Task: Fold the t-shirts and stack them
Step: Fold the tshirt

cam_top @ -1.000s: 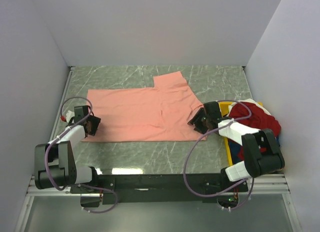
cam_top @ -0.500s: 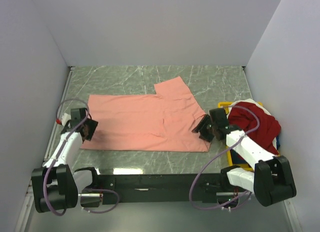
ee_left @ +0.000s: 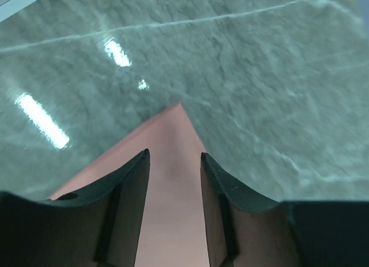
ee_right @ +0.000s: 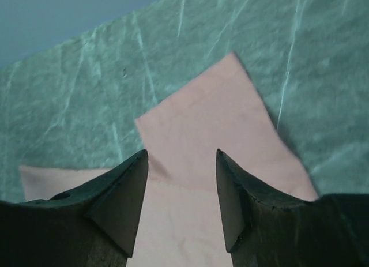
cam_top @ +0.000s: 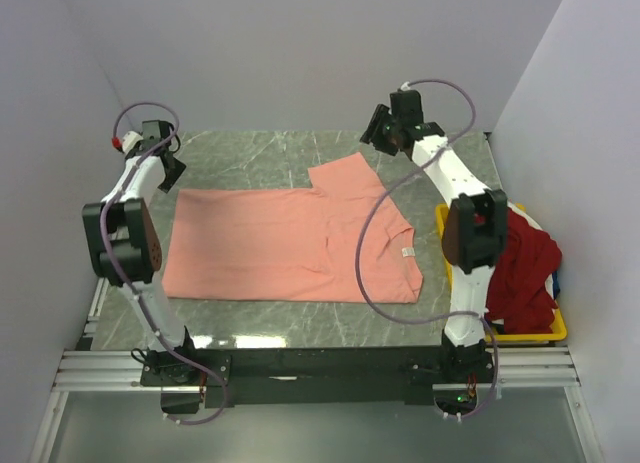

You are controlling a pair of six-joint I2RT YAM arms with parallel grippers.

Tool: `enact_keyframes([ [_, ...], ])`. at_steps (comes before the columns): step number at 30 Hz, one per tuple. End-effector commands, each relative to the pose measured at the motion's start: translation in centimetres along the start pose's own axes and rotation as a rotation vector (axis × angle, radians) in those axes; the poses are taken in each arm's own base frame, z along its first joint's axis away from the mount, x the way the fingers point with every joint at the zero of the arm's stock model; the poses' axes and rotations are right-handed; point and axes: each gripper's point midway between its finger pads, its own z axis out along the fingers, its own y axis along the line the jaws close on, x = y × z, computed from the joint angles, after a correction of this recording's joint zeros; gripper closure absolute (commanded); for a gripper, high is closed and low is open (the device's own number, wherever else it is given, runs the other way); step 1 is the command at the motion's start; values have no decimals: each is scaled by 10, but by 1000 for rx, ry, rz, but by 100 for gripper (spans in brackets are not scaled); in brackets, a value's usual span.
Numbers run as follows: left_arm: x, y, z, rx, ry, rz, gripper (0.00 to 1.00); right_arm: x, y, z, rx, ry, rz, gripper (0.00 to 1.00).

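A salmon-pink t-shirt (cam_top: 280, 238) lies spread flat on the marble table, one sleeve (cam_top: 345, 173) pointing to the far right. My left gripper (cam_top: 168, 176) hovers open over the shirt's far-left corner (ee_left: 176, 120); pink cloth shows between its fingers (ee_left: 130, 180) in the left wrist view, where the left gripper (ee_left: 174, 155) grips nothing. My right gripper (cam_top: 374, 135) hangs open above the sleeve (ee_right: 213, 111), and in its own view the right gripper (ee_right: 181, 154) is empty. A deep red t-shirt (cam_top: 525, 258) is heaped at the right.
The red shirt sits in a yellow bin (cam_top: 545, 333) at the table's right edge, with a bit of dark blue cloth (cam_top: 557, 281) beside it. Grey walls close in the far, left and right sides. Bare marble (cam_top: 250, 148) shows beyond the pink shirt.
Both arms have swung from the pink shirt's left and right sides up to its far edge. The shirt lies flatter, drawn a little toward the near right.
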Motion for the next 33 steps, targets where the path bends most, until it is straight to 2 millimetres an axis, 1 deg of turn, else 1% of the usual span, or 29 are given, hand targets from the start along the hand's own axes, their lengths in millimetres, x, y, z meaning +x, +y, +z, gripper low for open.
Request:
enact_keyframes([
  [1, -14, -8, 18, -62, -12, 78, 54, -6, -24, 38, 57, 46, -67, 43],
  [2, -6, -7, 32, -82, 10, 96, 55, -23, -20, 41, 43, 15, -73, 43],
  [3, -6, -10, 37, -85, 13, 97, 56, -15, -29, 58, 56, 39, -78, 43],
  [4, -12, -18, 38, -72, 3, 93, 56, -17, -29, 63, 51, 35, -78, 43],
  [5, -5, -18, 47, -84, 13, 104, 56, -25, -27, 66, 41, 14, -78, 43],
  [6, -3, -17, 49, -100, 18, 110, 56, -21, -33, 75, 46, 24, -72, 43],
  [7, -3, -20, 50, -102, 14, 114, 56, -22, -34, 78, 42, 19, -68, 43],
  [8, 2, -18, 55, -118, 18, 120, 56, -24, -32, 82, 27, 14, -63, 43],
  [9, 5, -17, 57, -127, 19, 122, 56, -23, -37, 86, 27, 18, -49, 43],
  [11, 12, -11, 62, -144, 23, 122, 56, -21, -37, 92, 7, 19, -34, 43],
  [12, 14, -10, 64, -148, 25, 118, 56, -18, -41, 98, 12, 25, -25, 43],
  [14, 23, -5, 68, -162, 42, 122, 56, -16, -42, 104, 4, 26, -14, 43],
  [15, 24, -4, 69, -169, 41, 123, 56, -10, -44, 110, 3, 43, -1, 43],
  [16, 27, -3, 71, -170, 46, 125, 57, -10, -44, 112, -2, 44, 4, 43],
  [17, 31, -2, 73, -172, 53, 128, 57, -3, -47, 118, 1, 59, 13, 43],
  [19, 33, -4, 75, -170, 57, 127, 57, 2, -48, 123, -2, 71, 37, 43],
  [20, 35, -5, 78, -170, 58, 131, 57, 8, -52, 129, 3, 81, 48, 43],
  [22, 37, -5, 79, -173, 64, 133, 58, 9, -52, 133, 7, 86, 69, 43],
  [23, 40, -3, 82, -179, 71, 138, 59, 16, -57, 138, 18, 105, 77, 43],
  [25, 42, -3, 82, -180, 73, 142, 60, 17, -58, 141, 28, 108, 95, 43],
  [26, 43, -3, 83, -178, 73, 142, 61, 22, -61, 145, 34, 121, 102, 43],
  [27, 44, -4, 83, -176, 75, 145, 63, 23, -61, 145, 37, 122, 113, 43],
  [32, 45, -3, 83, -178, 79, 154, 68, 31, -63, 150, 32, 141, 141, 43],
  [33, 46, -2, 84, -178, 81, 155, 69, 33, -60, 151, 27, 145, 142, 43],
])
